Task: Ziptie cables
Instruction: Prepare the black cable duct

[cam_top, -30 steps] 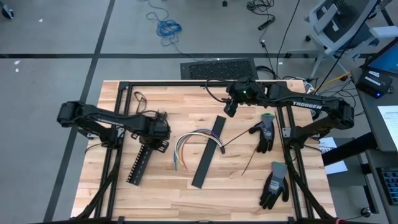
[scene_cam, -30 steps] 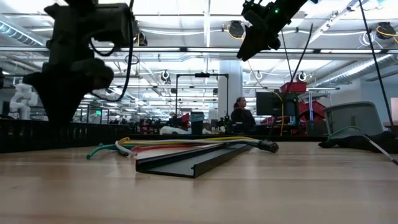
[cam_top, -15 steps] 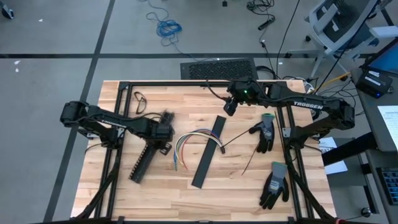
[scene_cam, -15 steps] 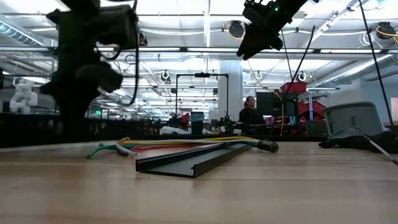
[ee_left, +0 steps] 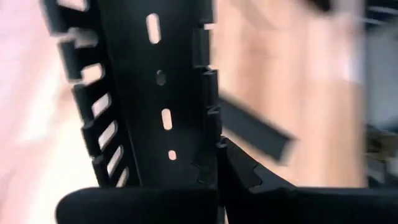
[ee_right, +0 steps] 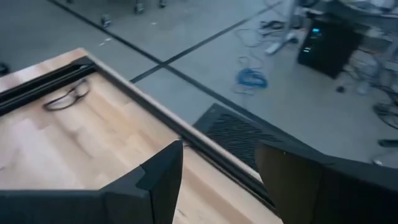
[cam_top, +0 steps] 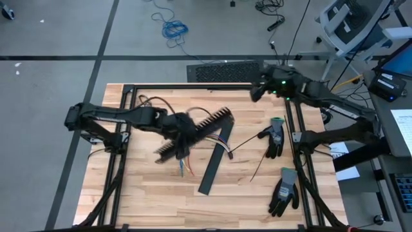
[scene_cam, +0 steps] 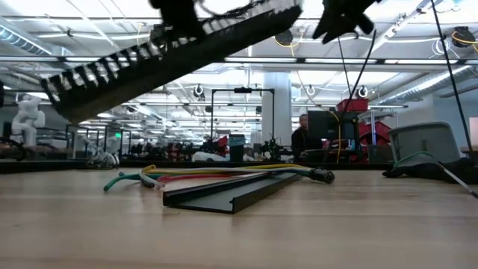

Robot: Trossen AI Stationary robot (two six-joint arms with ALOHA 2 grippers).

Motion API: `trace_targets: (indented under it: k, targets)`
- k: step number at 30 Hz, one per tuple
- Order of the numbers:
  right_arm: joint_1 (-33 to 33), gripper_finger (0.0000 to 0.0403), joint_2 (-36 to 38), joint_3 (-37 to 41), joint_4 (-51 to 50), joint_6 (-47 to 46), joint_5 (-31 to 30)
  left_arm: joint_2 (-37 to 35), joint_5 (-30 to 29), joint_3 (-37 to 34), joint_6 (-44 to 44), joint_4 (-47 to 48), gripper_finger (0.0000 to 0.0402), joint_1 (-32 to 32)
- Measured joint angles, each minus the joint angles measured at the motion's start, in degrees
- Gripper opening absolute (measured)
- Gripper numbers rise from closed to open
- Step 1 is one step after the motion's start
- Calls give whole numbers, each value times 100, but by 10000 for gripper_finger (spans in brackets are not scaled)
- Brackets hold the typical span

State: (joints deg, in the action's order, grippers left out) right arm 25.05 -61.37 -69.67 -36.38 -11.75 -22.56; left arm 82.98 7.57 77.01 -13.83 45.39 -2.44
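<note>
The cables (scene_cam: 224, 173), a bundle of coloured wires ending in a black tip (scene_cam: 323, 176), lie flat on the wooden table; from above only their loose ends (cam_top: 183, 169) and the stretch by the black tip show. Over them hangs a black slotted wire duct (cam_top: 196, 131) with toothed walls, and my left gripper (cam_top: 185, 134) is shut on it. In the low view the duct (scene_cam: 172, 52) slants up toward the right. My right gripper (ee_right: 217, 180) stands open and high over the table's far right part (cam_top: 253, 92), with nothing between its fingers. My left gripper holds the duct by one toothed side wall (ee_left: 211, 146), roughly midway along its length, with that wall between its two fingers (ee_left: 239, 177). The fingers slant down at it from the table's left. The duct is lifted clear of the table and tilted, its right end higher.
A flat black cover strip (cam_top: 214, 162) lies under the cables. Thin black zip ties (cam_top: 248, 142) and two gloves (cam_top: 275, 136) (cam_top: 283, 190) lie at the right. A pair of dark-framed glasses lies at the far left. Black frame rails run along the table's edges.
My left gripper has taken hold of the slotted duct, which lay on the table at the left. It has lifted it clear and swung it right, over the cables, turning and tipping it. My right gripper has risen and drawn back toward the table's far right corner.
</note>
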Motion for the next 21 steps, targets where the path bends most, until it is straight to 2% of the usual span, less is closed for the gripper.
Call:
trace_targets:
  k: [5, 7, 8, 10, 13, 19, 21]
  targets:
    - [333, 194, 345, -33, -402, -400, -14, 705, 2573, 162, 915, -1606, 2, -123]
    - [452, 194, 413, -33, -527, -510, -12, 1002, 3329, 239, 1078, -2209, 1, -204]
    - [491, 194, 437, -33, -575, -556, -12, 1155, 3513, 276, 1164, -2388, 1, -232]
    - [556, 194, 460, -33, -648, -633, -11, 1534, 3634, 371, 1426, -2425, 1, -224]
    - [591, 194, 460, -33, -680, -763, 7, 2224, 3442, 435, 1544, -2414, 1, -206]
    - [591, 194, 430, -33, -692, -759, 19, 3517, 3365, 1277, -979, -3411, 0, -154]
    - [591, 194, 416, -33, -692, -707, 19, 3783, 3232, 1712, -1440, -3471, 0, -200]
